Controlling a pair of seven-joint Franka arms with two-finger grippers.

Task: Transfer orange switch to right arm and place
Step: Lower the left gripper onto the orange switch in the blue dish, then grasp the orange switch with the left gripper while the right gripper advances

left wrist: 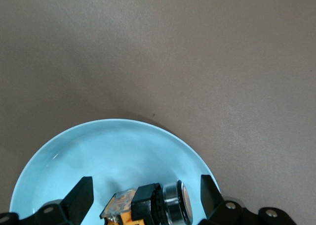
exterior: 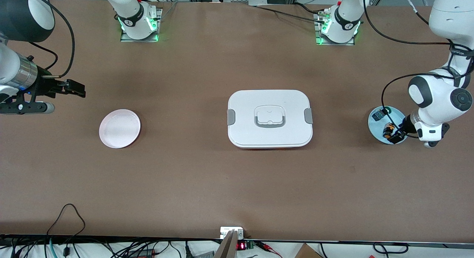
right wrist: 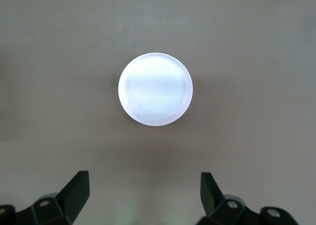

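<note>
**A:** Where's your orange switch [exterior: 387, 130] relative to the left gripper [exterior: 394, 136]?

**B:** It lies on its side in the light blue plate [exterior: 376, 130] at the left arm's end of the table. Your left gripper is down over that plate, jaws spread wide, one finger [left wrist: 81, 198] on each side of the switch [left wrist: 148, 212]. In the left wrist view you can see gaps between the switch and both fingers, so you have hold of nothing.

**A:** Anything else in the plate?

**B:** A black-and-blue switch [exterior: 378, 114] with a green cap, farther from the front camera than the orange one and apart from it.

**A:** And your right gripper [exterior: 76, 88]?

**B:** It is moving in the air at the right arm's end of the table, jaws wide apart and empty. The pink plate [exterior: 119, 128] shows in its wrist view [right wrist: 155, 89].

**A:** What sits between the two plates?

**B:** A white lidded box [exterior: 269, 118] with grey latches and a handle, at mid-table, well apart from both plates.
</note>
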